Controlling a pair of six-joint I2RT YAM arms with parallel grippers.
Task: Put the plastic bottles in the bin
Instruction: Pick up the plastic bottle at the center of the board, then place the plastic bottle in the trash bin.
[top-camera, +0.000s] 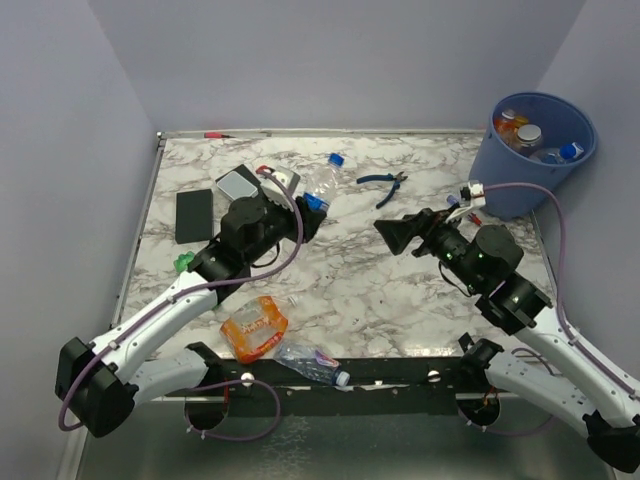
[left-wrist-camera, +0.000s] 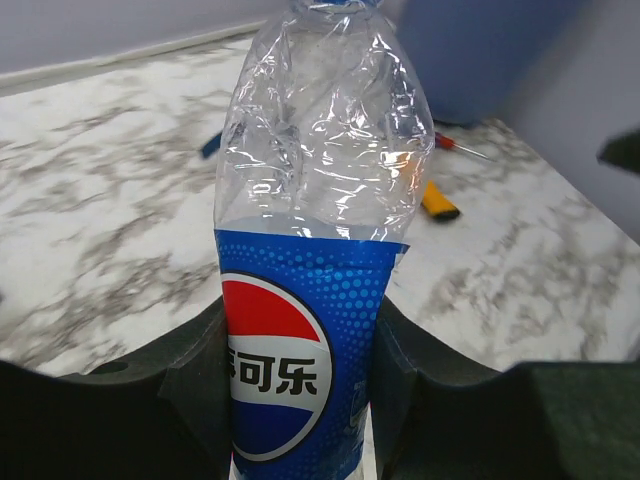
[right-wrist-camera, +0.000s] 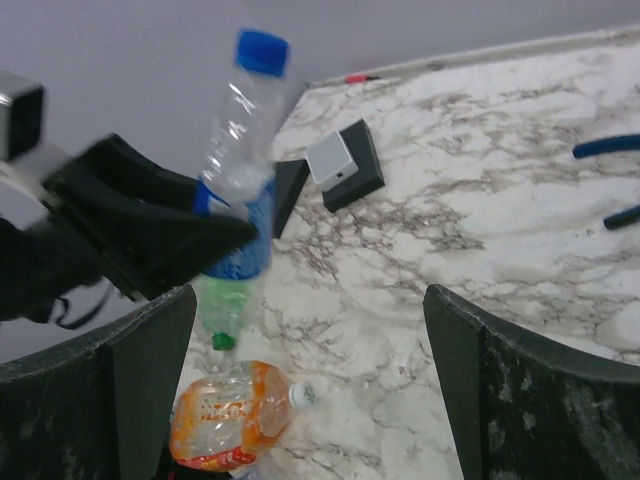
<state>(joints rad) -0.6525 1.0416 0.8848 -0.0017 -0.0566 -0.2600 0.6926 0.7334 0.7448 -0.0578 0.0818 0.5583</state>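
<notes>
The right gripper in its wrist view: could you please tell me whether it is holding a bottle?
No, the right gripper stands wide open and nothing is held in it.

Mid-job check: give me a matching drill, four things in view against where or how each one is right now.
1 blue-labelled bottle
2 orange-tinted bottle
3 bin
4 right gripper

A open, holding nothing
B far right corner, bottles inside
C clamped in the left gripper
D lying by the near edge

Pairs: 1-C, 2-D, 3-B, 4-A
</notes>
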